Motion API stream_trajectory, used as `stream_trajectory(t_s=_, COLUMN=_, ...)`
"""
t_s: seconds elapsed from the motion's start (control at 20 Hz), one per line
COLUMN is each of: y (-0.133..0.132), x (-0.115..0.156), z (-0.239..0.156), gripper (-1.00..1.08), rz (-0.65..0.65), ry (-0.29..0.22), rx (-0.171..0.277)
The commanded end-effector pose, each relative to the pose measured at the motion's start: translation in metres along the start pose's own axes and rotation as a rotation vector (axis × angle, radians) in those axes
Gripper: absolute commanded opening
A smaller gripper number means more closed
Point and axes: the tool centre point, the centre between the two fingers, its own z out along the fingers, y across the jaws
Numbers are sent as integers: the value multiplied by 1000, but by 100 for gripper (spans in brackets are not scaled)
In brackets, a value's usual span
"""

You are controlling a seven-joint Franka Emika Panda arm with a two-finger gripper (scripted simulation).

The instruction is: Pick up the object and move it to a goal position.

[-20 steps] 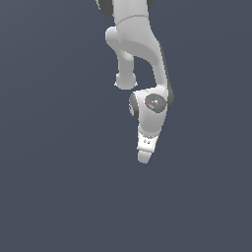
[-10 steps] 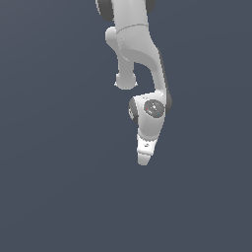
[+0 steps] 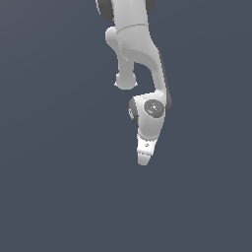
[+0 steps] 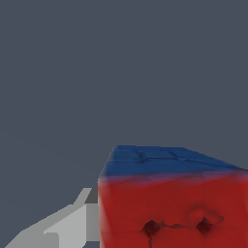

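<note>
Claw point(image 3: 143, 160) grip state unclear | red block point(image 4: 172, 208) beside finger point(image 4: 63, 230)

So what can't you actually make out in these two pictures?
- The block: the wrist view's edge cuts it off; the exterior view does not show it at all.
- The tool: too small in the exterior view to tell open from shut.
- One finger shows in the wrist view; the other is out of sight.
- No goal marker shows.

Exterior view: facing the arm point(image 3: 140, 59) from a distance. Wrist view: looking from very near at the block point(image 4: 174, 198), filling one corner.
</note>
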Motion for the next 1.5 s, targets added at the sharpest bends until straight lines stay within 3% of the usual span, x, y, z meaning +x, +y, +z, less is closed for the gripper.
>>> stream_trajectory(t_s=0.0, y=0, x=1, z=-2, gripper=-100, rz=0, ry=0, rx=-1)
stream_trajectory(t_s=0.55, y=-19, x=13, z=-48, gripper=-100, rz=-1, ry=-1, rx=-1)
stream_trajectory(t_s=1.45, y=-82, x=60, z=-208, gripper=-100, rz=-2, ry=-1, rx=0)
